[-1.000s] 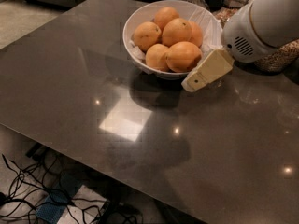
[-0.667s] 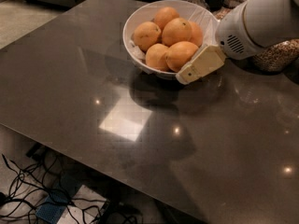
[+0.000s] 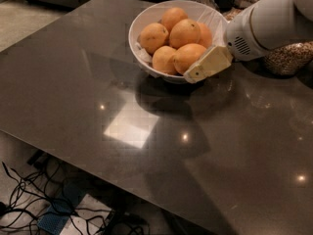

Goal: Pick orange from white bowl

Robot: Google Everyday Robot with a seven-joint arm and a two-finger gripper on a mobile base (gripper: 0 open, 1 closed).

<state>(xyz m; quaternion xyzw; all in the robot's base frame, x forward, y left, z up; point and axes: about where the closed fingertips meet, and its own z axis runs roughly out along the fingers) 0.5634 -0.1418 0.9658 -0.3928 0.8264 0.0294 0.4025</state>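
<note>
I see the white bowl (image 3: 140, 21) standing on the dark worktop (image 3: 88, 87), close to its far edge and nearer the far left corner than the right. Six oranges are piled inside it on crinkled paper. The orange (image 3: 189, 56) I want is the big oblong one at the front right of the pile, against the rim facing the worktop's near edge, with a rounder orange (image 3: 163, 59) touching its left side. The gripper (image 3: 195, 73) comes in from the right edge on the white arm (image 3: 274, 18). Its cream tip is at the bowl's near-right rim, just beside that orange. I cannot tell whether it is open or closed. A glass jar (image 3: 288, 58) stands behind the arm by the right edge.
</note>
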